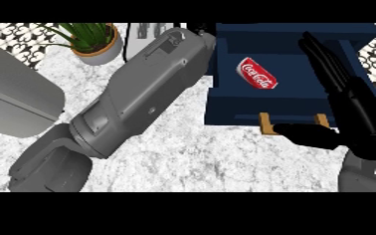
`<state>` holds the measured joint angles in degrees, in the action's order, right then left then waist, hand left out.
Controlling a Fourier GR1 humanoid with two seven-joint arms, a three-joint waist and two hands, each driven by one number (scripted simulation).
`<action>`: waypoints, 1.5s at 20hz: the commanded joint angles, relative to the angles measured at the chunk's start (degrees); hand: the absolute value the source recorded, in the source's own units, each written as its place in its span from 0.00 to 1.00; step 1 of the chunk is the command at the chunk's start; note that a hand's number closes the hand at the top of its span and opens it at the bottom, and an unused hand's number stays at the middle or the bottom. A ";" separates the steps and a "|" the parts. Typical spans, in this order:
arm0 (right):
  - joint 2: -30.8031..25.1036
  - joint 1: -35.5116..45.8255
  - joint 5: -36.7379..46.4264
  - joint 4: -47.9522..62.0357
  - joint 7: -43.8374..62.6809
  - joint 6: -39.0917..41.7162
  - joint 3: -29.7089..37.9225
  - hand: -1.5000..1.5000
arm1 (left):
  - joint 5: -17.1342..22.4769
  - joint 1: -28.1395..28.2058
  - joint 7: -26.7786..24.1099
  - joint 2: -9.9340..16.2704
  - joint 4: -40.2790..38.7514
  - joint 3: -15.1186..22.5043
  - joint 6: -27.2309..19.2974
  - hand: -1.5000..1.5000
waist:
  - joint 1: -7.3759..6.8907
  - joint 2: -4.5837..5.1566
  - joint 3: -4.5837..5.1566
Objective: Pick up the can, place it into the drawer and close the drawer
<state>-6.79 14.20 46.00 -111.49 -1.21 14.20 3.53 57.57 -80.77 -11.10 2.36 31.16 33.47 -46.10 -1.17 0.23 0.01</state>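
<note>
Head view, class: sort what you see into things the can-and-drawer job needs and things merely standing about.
Job:
can, lying in the drawer
drawer, open
right hand, at the drawer
left hand, mostly hidden

Standing about:
potted plant
grey object, left edge

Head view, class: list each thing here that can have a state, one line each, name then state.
Red cola can: lying on its side inside the drawer.
Dark blue drawer with wooden handle: open.
Right hand: open, fingers straight, over the drawer's right side, holding nothing.
Left hand: hidden behind its grey forearm.
Green potted plant: upright.
</note>
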 commanded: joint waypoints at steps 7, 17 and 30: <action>-1.30 10.95 16.57 23.33 -3.00 -8.29 -8.85 0.00 | -3.13 4.15 3.65 6.39 4.62 -0.20 0.90 0.00 | -0.43 -0.06 0.00; 0.16 23.75 22.63 54.38 -4.32 -24.27 -3.23 0.00 | -6.19 8.74 8.87 11.76 15.62 0.39 -1.49 0.00 | -1.21 0.06 -0.05; -1.31 32.57 26.83 78.56 -7.17 -45.14 2.39 0.00 | -8.19 12.70 16.69 20.43 27.02 -0.21 -1.76 0.00 | -2.72 0.43 -0.13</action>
<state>-8.52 46.77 73.09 -40.23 -7.91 -24.59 3.69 49.34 -67.99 2.04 19.97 55.01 33.67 -47.80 -3.49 -0.37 0.85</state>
